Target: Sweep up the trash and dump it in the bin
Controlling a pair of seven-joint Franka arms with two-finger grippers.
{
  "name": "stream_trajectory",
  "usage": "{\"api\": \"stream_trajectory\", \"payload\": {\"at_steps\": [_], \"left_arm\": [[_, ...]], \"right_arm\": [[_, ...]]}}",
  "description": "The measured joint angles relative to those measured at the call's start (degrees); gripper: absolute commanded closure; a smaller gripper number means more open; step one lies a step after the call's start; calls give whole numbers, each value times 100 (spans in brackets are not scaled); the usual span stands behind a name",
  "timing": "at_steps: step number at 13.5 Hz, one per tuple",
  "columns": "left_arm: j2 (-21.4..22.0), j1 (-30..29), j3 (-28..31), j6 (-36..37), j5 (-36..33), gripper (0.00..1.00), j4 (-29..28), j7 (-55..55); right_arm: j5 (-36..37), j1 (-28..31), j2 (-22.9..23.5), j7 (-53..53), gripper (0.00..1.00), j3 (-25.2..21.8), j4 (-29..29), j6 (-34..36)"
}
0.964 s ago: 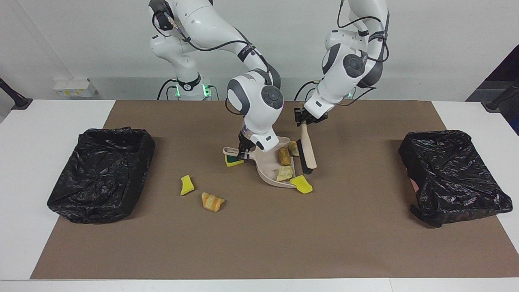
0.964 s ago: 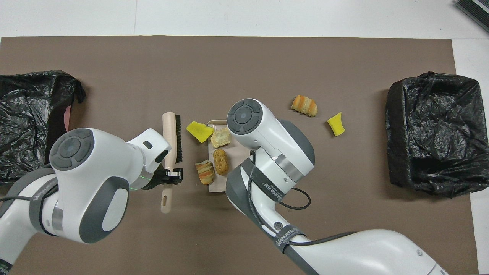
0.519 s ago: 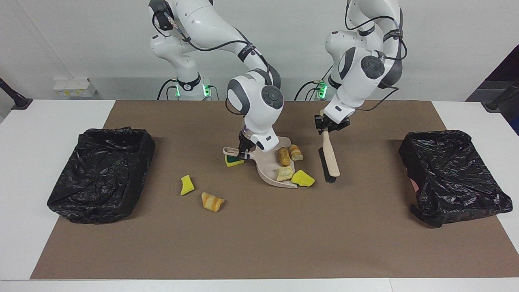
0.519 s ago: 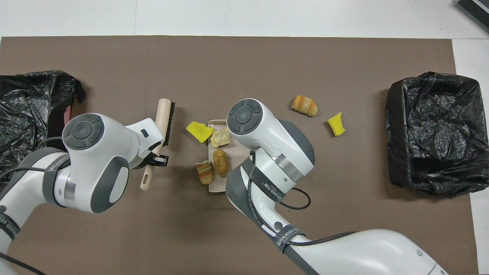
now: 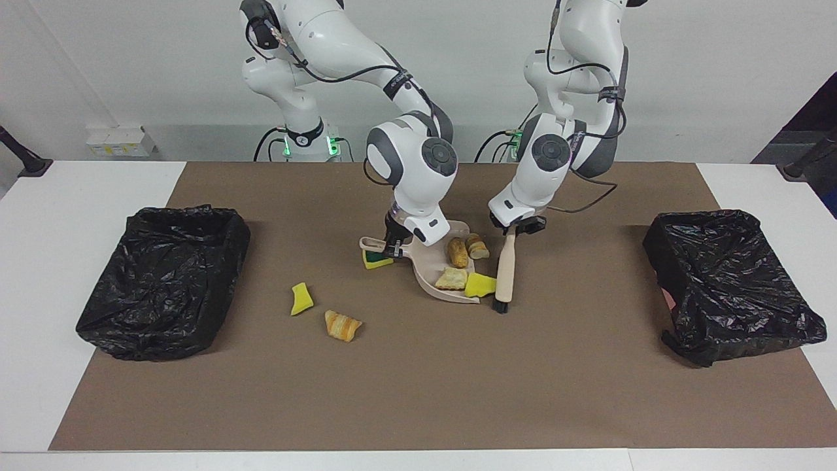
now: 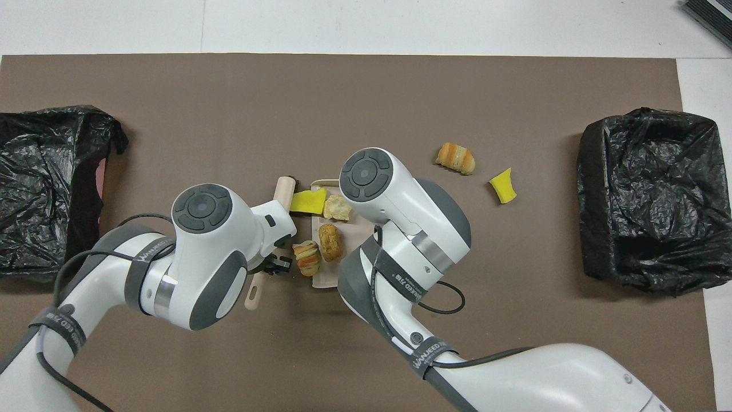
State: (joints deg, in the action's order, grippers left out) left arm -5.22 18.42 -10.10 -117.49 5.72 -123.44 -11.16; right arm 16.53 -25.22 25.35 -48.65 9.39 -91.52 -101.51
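My right gripper (image 5: 392,248) is shut on the handle of the beige dustpan (image 5: 435,282), which lies on the mat; in the overhead view the arm hides this gripper. My left gripper (image 5: 516,229) (image 6: 278,265) is shut on the beige brush (image 5: 503,275) (image 6: 283,189), whose head stands against the pan's mouth. Trash on the pan: two bread chunks (image 5: 458,252) (image 5: 451,279) and a yellow sponge bit (image 5: 480,284) (image 6: 307,202) at the lip. A third chunk (image 5: 477,247) (image 6: 307,257) sits at the pan's edge. A yellow-green sponge (image 5: 376,260) lies under the handle. A yellow bit (image 5: 301,299) (image 6: 503,186) and a bread chunk (image 5: 342,325) (image 6: 456,158) lie loose on the mat.
A bin lined with a black bag (image 5: 163,281) (image 6: 646,200) stands at the right arm's end of the table. Another black-lined bin (image 5: 726,281) (image 6: 51,183) stands at the left arm's end. A brown mat (image 5: 418,392) covers the table.
My left arm swung the brush out toward its own end, then back against the pan's mouth, pushing the yellow sponge bit onto the lip. The right arm and the dustpan stayed put.
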Motion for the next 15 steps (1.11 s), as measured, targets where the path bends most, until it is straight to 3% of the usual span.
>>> {"api": "stream_trajectory", "payload": {"at_steps": [3,7,15], "left_arm": [[186,332,-18,131,746,100,-147,-811],[251,420,27,-20,1769,100,-223,-1019],[745,-47,101,-82,2138,100,-213,-923]], "right_arm": [[0,0,2,21,100,0,0,0],[-16,31,17,41,100,-10,-8,-111],[-273,253,69,131,100,-20,-6,-793]]}}
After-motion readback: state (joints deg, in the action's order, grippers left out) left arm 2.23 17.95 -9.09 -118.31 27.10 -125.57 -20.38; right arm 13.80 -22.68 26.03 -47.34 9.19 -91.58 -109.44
